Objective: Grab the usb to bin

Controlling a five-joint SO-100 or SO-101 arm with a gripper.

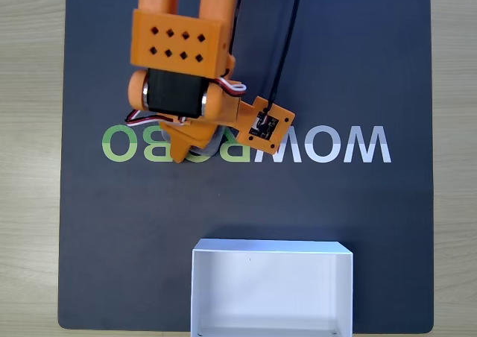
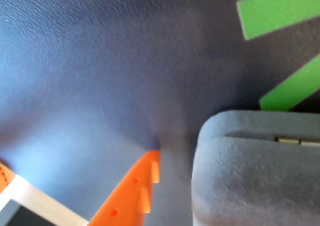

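The usb [image 2: 255,171] is a matte grey rounded block that looms at the lower right of the wrist view, lying on the dark mat. An orange toothed finger [image 2: 132,191] stands just left of it with a narrow gap between them; the other finger is out of sight. In the fixed view the orange gripper [image 1: 195,150] points down onto the mat's lettering, and a grey sliver of the usb [image 1: 217,145] peeks out at its right side. The jaws look open beside the block, not closed on it. The bin [image 1: 272,249], a white open box, sits at the bottom centre.
A dark mat [image 1: 373,68] with green and white lettering covers a wooden table [image 1: 30,128]. A small orange camera board [image 1: 268,124] with a black cable juts from the arm's right. A white strip [image 2: 35,201] crosses the wrist view's lower left corner.
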